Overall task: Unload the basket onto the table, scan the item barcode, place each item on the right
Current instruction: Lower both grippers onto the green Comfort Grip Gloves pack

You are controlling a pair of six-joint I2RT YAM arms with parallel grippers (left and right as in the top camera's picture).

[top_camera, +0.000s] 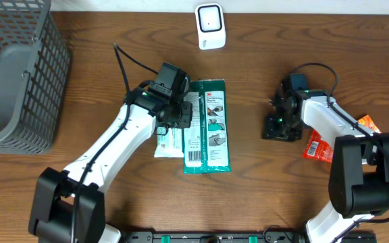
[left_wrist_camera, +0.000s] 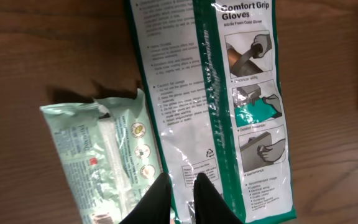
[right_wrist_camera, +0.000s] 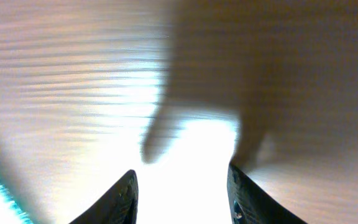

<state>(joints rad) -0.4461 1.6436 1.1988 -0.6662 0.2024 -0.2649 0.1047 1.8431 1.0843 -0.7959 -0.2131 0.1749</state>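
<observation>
Overhead, basket left, likely scanner, arm covering pale packet

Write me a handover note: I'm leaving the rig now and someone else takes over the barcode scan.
Left gripper: nearly shut, empty, above the gloves pack, which lies flat mid-table.
Right gripper: open, empty, over bare table.
Scanner: at the far edge, apart from the pack.
Done: nothing yet, it seems.
Left: grip the pack, lift it and show its barcode to the scanner.
Also there: small packet beside the pack, orange packet by the right arm.
</observation>
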